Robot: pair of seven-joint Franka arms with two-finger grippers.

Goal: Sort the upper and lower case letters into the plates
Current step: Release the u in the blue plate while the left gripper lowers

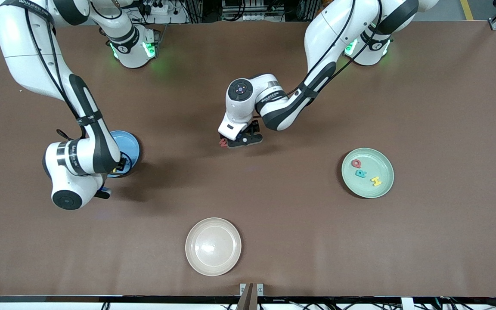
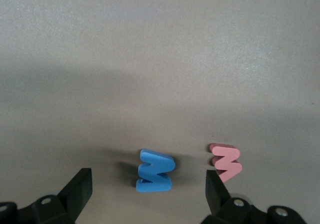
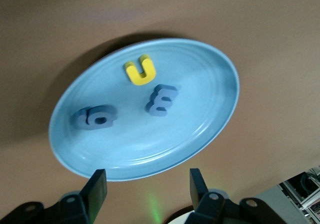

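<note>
On the bare table near its middle lie a blue letter (image 2: 155,171) and a red letter (image 2: 226,162) side by side. My left gripper (image 2: 149,194) is low over them, open, with the blue letter between its fingertips and untouched. From the front, the left gripper (image 1: 241,140) covers the blue letter and the red letter (image 1: 223,141) peeks out beside it. The blue plate (image 3: 200,129) holds a yellow letter (image 3: 141,69) and two blue letters (image 3: 161,100). My right gripper (image 3: 147,184) hangs open and empty over that blue plate's (image 1: 127,144) nearer rim. The green plate (image 1: 381,189) holds three letters: red (image 1: 356,163), teal (image 1: 361,173) and yellow (image 1: 376,181).
A cream plate (image 1: 213,246) with nothing in it sits near the table's front edge, nearer to the camera than the two loose letters. The green plate lies toward the left arm's end of the brown table, the blue plate toward the right arm's end.
</note>
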